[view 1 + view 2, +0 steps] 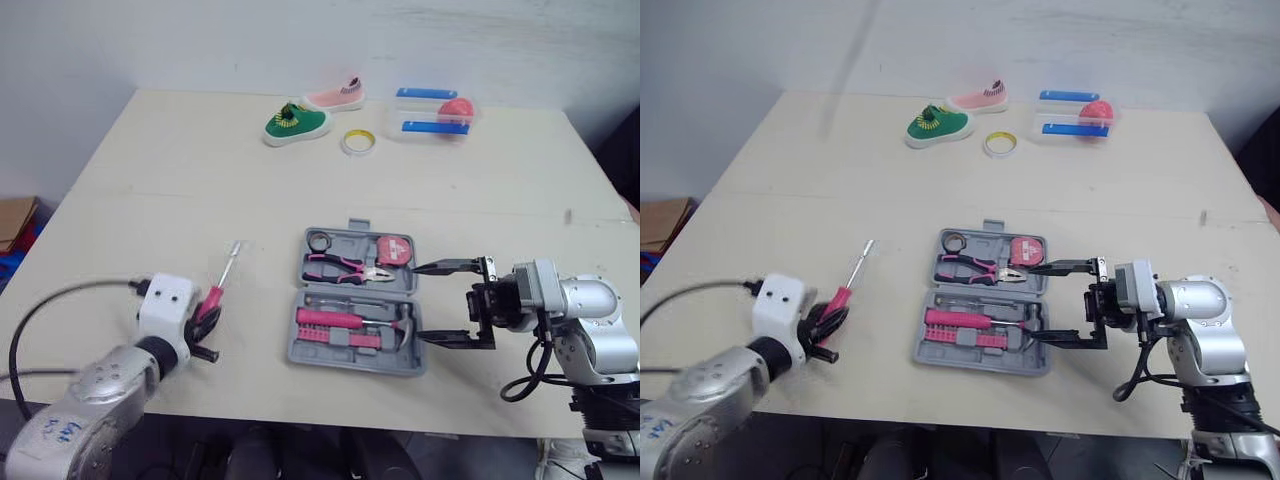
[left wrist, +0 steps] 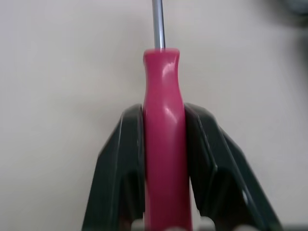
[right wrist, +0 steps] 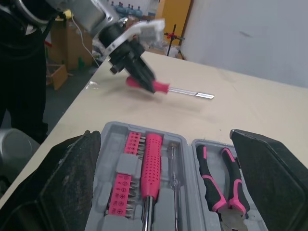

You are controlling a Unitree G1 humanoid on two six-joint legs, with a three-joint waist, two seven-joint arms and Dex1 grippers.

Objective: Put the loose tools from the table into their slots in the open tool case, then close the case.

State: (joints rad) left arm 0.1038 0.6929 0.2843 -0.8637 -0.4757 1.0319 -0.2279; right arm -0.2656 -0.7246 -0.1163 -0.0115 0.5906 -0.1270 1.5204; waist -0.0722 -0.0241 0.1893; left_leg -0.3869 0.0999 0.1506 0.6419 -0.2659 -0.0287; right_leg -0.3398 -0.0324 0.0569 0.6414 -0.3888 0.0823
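Screwdriver (image 2: 163, 144) in left hand (image 1: 208, 325)

We log the left pincer (image 1: 206, 324): black fingers (image 2: 115, 168), white boxy block (image 1: 167, 303) behind it, silver-grey forearm (image 1: 90, 395) bearing blue handwriting, black cable (image 1: 28, 330) trailing. The right pincer (image 1: 418, 302): long black fingers, silver rounded housing (image 1: 592, 310) behind, black looped lead (image 1: 530, 378) beneath.

Glossy pink plastic screwdriver handle (image 2: 163, 144), metal shaft (image 2: 157, 24); matt grey case (image 1: 345, 357)
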